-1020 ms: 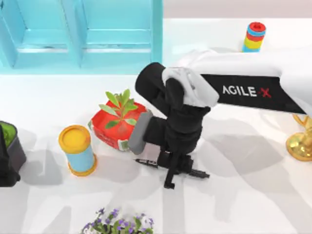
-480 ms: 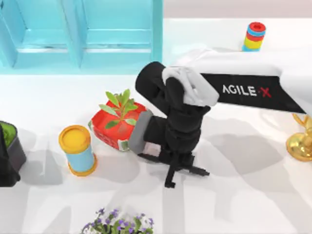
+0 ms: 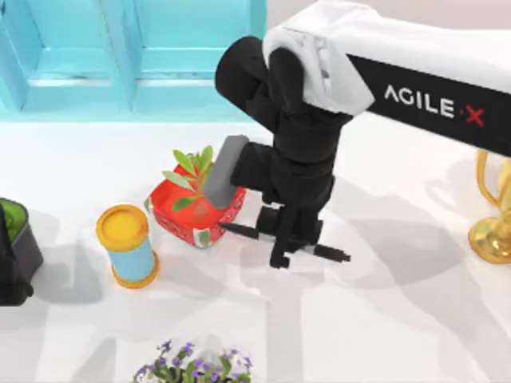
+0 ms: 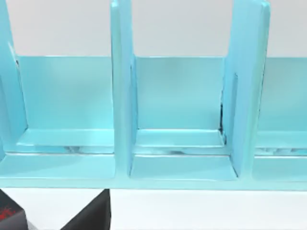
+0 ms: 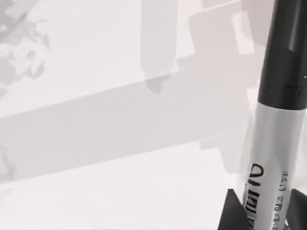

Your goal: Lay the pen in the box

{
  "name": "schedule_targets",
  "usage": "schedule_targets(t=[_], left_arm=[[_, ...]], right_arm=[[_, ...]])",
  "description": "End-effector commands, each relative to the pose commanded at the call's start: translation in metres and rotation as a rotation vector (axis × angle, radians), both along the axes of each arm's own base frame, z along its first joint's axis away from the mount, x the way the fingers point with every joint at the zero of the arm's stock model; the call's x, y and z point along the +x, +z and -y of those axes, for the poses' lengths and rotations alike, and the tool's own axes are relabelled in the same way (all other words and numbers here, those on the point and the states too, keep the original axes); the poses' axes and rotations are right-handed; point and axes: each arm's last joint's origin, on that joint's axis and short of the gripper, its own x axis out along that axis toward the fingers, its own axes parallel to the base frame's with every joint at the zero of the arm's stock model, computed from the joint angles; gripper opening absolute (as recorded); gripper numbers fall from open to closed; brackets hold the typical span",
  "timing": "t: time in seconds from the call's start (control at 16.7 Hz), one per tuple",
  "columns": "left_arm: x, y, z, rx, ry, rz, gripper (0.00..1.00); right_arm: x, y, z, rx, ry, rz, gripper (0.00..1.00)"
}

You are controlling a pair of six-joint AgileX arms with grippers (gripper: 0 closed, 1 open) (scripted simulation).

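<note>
The pen, slim and black with a grey middle, hangs level above the white table, just right of the red planter. My right gripper is shut on its middle and points down from above. In the right wrist view the pen's grey barrel and black end rise between the two black fingertips, with its shadow on the table below. The box, light blue with upright dividers, stands at the back left, and its open compartments face the left wrist view. My left arm stays parked at the table's left side.
A red planter with a green plant sits left of the pen. A yellow-topped blue can stands further left, and a dark bin with a green top is at the left edge. Purple flowers are at the front, a gold object at the right.
My right gripper has risen off the table with the pen in it and shifted slightly toward the back. The pen now hangs clear of the surface.
</note>
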Motion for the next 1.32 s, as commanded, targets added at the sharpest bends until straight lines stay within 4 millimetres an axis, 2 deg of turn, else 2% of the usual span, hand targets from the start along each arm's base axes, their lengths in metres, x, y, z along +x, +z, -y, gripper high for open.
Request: schedule_targets(t=[0.12, 0.48, 0.66, 0.84, 1.02, 1.14, 1.32], left_arm=[[0.0, 0.0, 0.0, 0.0, 0.0, 0.0, 1.0], [0.0, 0.0, 0.0, 0.0, 0.0, 0.0, 1.0], [0.0, 0.0, 0.0, 0.0, 0.0, 0.0, 1.0], [0.0, 0.0, 0.0, 0.0, 0.0, 0.0, 1.0], [0.0, 0.0, 0.0, 0.0, 0.0, 0.0, 1.0], [0.0, 0.0, 0.0, 0.0, 0.0, 0.0, 1.0], [0.0, 0.0, 0.0, 0.0, 0.0, 0.0, 1.0]], right_arm=[[-0.001, 0.016, 0.001, 0.005, 0.002, 0.011, 0.0], [0.0, 0.021, 0.003, 0.009, -0.014, 0.019, 0.0], [0.012, 0.053, 0.028, 0.048, -0.172, 0.082, 0.0], [0.029, 0.096, 0.076, 0.098, -0.478, 0.165, 0.0], [0.042, 0.133, 0.14, 0.137, -0.891, 0.231, 0.0], [0.048, 0.148, 0.188, 0.148, -1.198, 0.258, 0.0], [0.051, 0.157, 0.262, 0.142, -1.662, 0.282, 0.0]])
